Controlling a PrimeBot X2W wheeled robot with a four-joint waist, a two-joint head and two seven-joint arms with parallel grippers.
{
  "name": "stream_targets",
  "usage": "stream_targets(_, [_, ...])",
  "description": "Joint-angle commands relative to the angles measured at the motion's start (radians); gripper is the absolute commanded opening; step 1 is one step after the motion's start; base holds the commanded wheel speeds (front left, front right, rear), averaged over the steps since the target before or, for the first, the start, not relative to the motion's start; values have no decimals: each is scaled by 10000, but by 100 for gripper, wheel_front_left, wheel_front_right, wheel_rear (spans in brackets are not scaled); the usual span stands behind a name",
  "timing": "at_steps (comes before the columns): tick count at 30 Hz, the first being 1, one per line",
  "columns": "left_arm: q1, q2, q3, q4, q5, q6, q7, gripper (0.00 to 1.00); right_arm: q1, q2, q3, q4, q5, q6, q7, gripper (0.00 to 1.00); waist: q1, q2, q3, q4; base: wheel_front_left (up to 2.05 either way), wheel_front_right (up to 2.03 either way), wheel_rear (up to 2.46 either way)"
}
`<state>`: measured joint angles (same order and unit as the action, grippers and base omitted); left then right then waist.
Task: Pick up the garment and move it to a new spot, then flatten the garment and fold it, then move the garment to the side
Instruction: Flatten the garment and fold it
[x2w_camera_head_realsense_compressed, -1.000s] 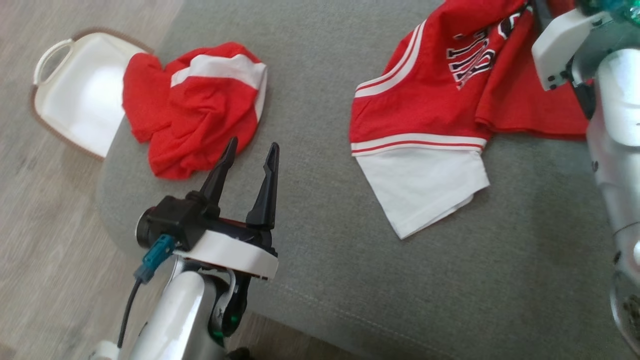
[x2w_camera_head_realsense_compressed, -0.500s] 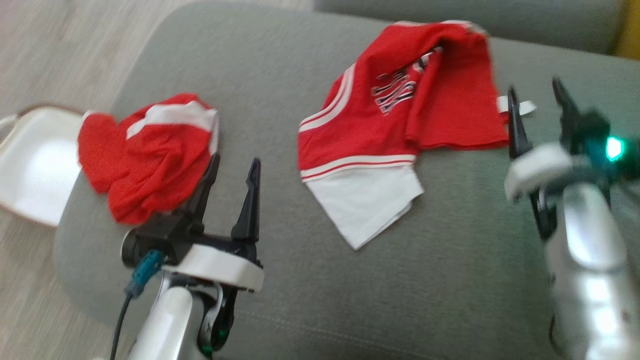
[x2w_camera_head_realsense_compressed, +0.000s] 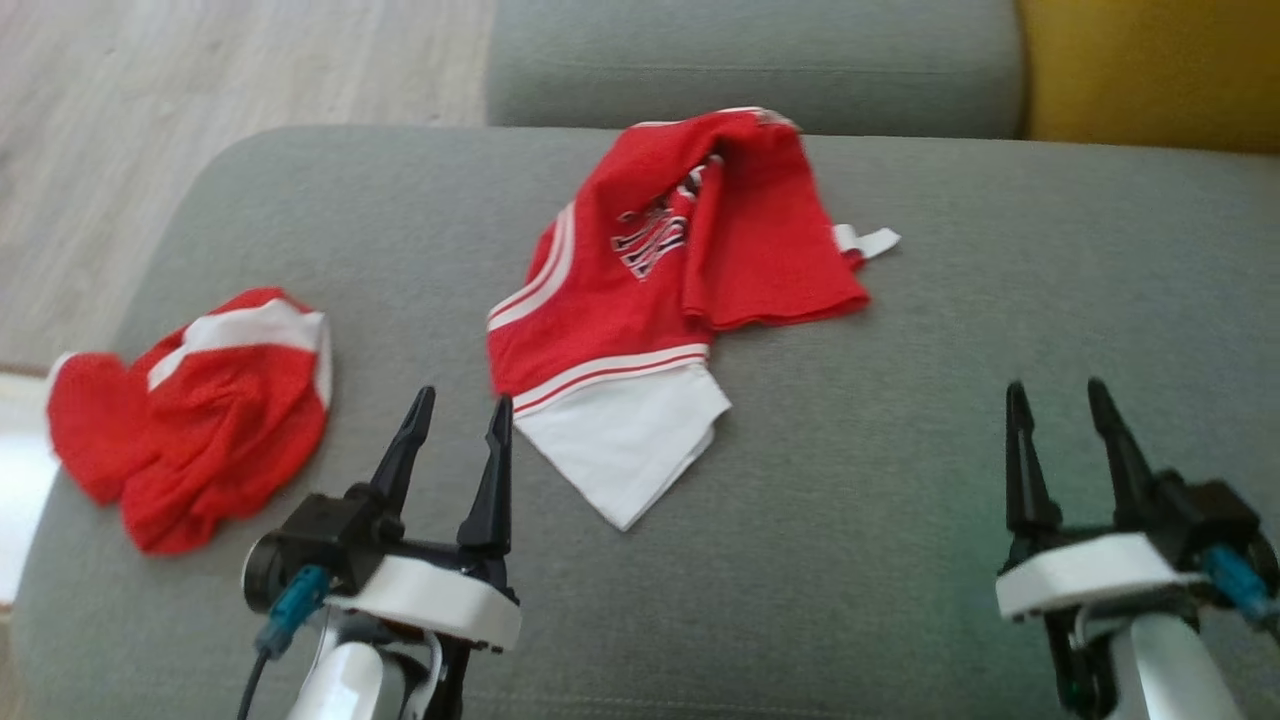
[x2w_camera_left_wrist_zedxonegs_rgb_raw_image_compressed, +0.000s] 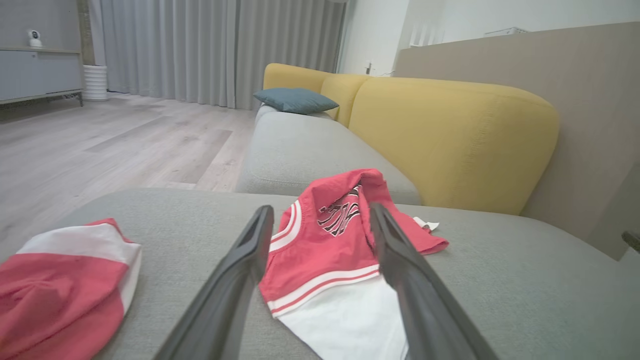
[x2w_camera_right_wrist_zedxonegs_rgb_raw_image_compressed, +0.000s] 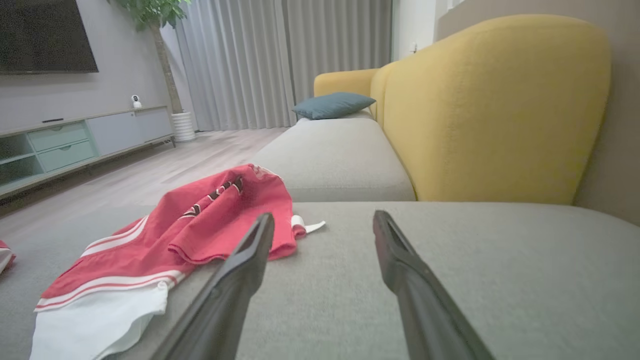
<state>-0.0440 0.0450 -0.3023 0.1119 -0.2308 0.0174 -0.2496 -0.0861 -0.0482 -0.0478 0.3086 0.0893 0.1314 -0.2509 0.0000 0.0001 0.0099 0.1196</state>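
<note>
Holds nothing in the left gripper (x2w_camera_head_realsense_compressed: 464, 398) or the right gripper (x2w_camera_head_realsense_compressed: 1055, 386), both spread wide open over the near part of the grey seat (x2w_camera_head_realsense_compressed: 900, 450). Finds the red and white shirt (x2w_camera_head_realsense_compressed: 650, 290) rumpled in the middle of the seat, stretched from its white end, near, to its red end, far and a bit right. Looks much closer to the left gripper, just far and right of its tips, with a small red heap (x2w_camera_head_realsense_compressed: 200, 420) off to the left.
</note>
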Motion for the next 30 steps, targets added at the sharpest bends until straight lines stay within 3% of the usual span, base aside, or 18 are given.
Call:
stream_targets(1, [-341,53,434,-333,76,0,-122,100,-309,-22,260,-398,57,-7,-106,100,0,-1,-40,-157,0,0,0])
stream_targets(9, [-330,53,667,-317,224,-174,-122,100,29,-21,275,-754,280,-7,-107,100,0,-1,246,-250,0,0,0])
stream_targets(15, [-699,53,512,-318,374,-376,-122,100,-688,-21,453,-227,257,-7,-103,100,0,-1,926,63,0,0,0])
stream_targets(21, [-1155,53,266,-334,373,-542,-122,100,-2456,-21,461,1272,764,-7,248,100,0,-1,1963,702,0,0,0])
stream_targets(30, [-1693,53,32,-285,212,-627,-122,100,-5292,-20,-185,4603,1210,-7,459,100,0,-1,2988,1686,0,0,0])
